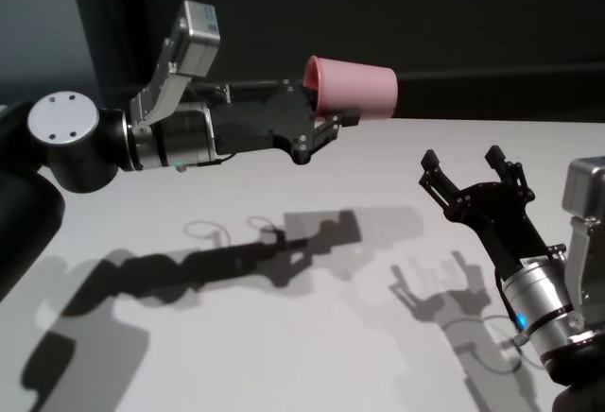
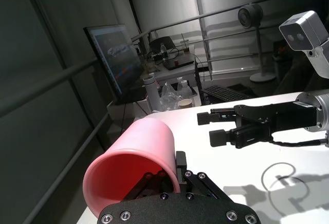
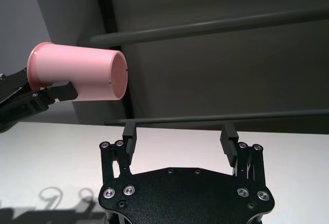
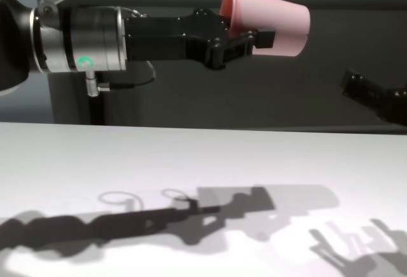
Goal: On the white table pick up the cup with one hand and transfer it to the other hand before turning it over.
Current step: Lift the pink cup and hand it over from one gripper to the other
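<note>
From the head, the white table (image 1: pixel 284 355) carries only the shadows of the two arms. The left gripper (image 1: pixel 331 119) reaches in from the left, high above the tabletop, clamped on the cup (image 1: pixel 352 88) — the pink cup lies on its side in the air, mouth toward the gripper, base pointing right. The right gripper (image 1: pixel 470 172) stands lower and to the right, well apart from the cup, its fingers spread wide and holding nothing.

The left wrist view looks past the cup (image 2: pixel 134 166) and its open mouth, with a finger gripping at the rim. Beyond it the right gripper (image 2: pixel 213 126) hangs over the table (image 2: pixel 216 183), spread and empty. Farther back stand a monitor (image 2: pixel 110 57), a desk with bottles (image 2: pixel 169 93), a keyboard (image 2: pixel 226 91) and a fan (image 2: pixel 252 18).

In the right wrist view, the right gripper's two fingertips (image 3: pixel 129 131) stand wide apart with only air between them; the cup (image 3: pixel 79 72) sits up and off to one side, pinched near its rim by the left gripper.

From the chest, the left gripper (image 4: pixel 245 39) holds the cup (image 4: pixel 270 20) high over the table (image 4: pixel 191 162) — nothing stands between the cup and the right gripper (image 4: pixel 372 96), seen only partly at the right edge.
</note>
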You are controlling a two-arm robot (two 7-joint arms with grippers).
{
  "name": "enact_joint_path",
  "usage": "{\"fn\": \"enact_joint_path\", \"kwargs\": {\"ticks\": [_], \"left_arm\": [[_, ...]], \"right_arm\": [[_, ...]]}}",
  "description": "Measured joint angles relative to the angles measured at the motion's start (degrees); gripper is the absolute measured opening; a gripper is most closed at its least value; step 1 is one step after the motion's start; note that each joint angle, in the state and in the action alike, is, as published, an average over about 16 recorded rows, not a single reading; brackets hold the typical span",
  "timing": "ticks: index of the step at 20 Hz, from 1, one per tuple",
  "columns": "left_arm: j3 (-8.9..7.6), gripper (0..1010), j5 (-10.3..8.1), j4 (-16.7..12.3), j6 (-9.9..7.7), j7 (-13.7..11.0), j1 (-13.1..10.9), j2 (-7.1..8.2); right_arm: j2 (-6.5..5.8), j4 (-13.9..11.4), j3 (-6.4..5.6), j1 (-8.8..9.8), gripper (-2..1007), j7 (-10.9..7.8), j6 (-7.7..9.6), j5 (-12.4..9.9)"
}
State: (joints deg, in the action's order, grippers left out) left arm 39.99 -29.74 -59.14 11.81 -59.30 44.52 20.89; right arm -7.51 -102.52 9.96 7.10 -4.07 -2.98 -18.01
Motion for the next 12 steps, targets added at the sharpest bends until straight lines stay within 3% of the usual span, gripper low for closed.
{"fn": "enact_joint_path", "kwargs": {"ticks": [6,12], "left_arm": [[0.0,43,0.0,0.0,0.01,0.0,0.0,0.0],[0.0,42,0.0,-0.01,0.01,0.0,0.0,0.0]], "right_arm": [[1.38,-0.62,-2.19,0.45,1002,-5.48,-1.29,-8.45],[2.63,0.6,-4.48,0.18,1002,-12.23,-1.34,-20.45]]}}
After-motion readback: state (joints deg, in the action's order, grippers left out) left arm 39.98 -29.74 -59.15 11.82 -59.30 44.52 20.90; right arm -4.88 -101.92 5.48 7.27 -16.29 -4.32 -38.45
